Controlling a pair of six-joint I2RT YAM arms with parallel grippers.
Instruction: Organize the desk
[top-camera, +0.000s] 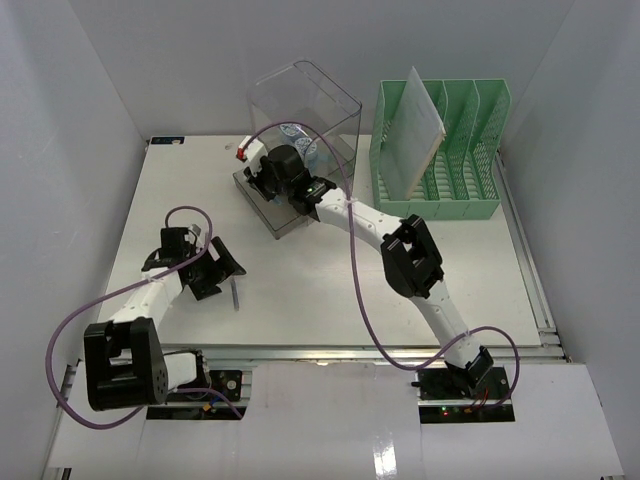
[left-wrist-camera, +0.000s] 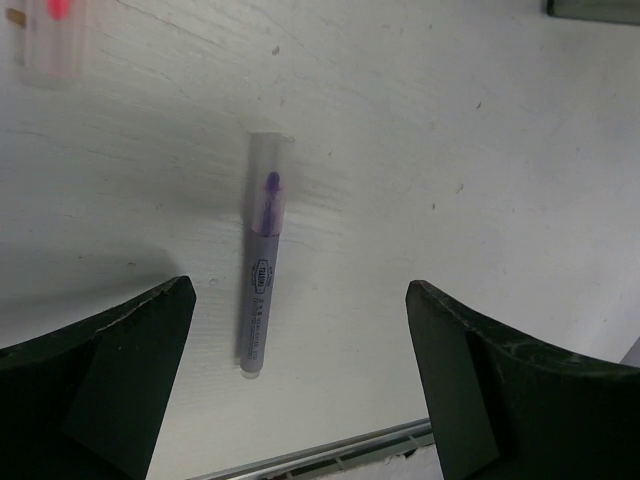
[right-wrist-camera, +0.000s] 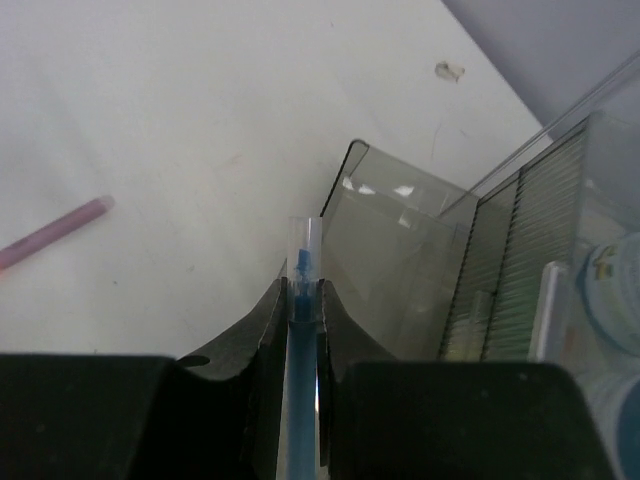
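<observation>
- Large flat white rectangular bench (top-camera: 470, 280): fills the middle of the top view, aluminium rail (top-camera: 330, 349) along the near edge, arm bases just below it. Storage along the far side, loose pens on the left half.
- Slim blue pen (right-wrist-camera: 301, 265) with clear cap: pinched in the right hand (right-wrist-camera: 300, 300), fingers narrow and closed on the barrel, capped tip poking out past them. Gripped near the cap end, probably so the tip can lead into a container.
- Smoky transparent plastic organiser box (top-camera: 310, 105): far centre of the bench. Low front tray (right-wrist-camera: 400, 250) just ahead of the pen tip in the right wrist view. Judged: pen lined up for a drop into that tray.
- Purple highlighter (left-wrist-camera: 258, 300) with clear cap: flat on the bench, front left, lying between the spread fingers of the left hand (top-camera: 212, 268). Hand wide, nothing in it, no contact apparent. Straddle reads as a line-up for a pick.
- Thin pink pen (right-wrist-camera: 52, 232): flat on the bench, apart from the organiser box, not yet sorted.
- Mint-green slotted plastic file rack (top-camera: 455, 150): far right, pale folder (top-camera: 415, 120) leaning in the leftmost slot.
</observation>
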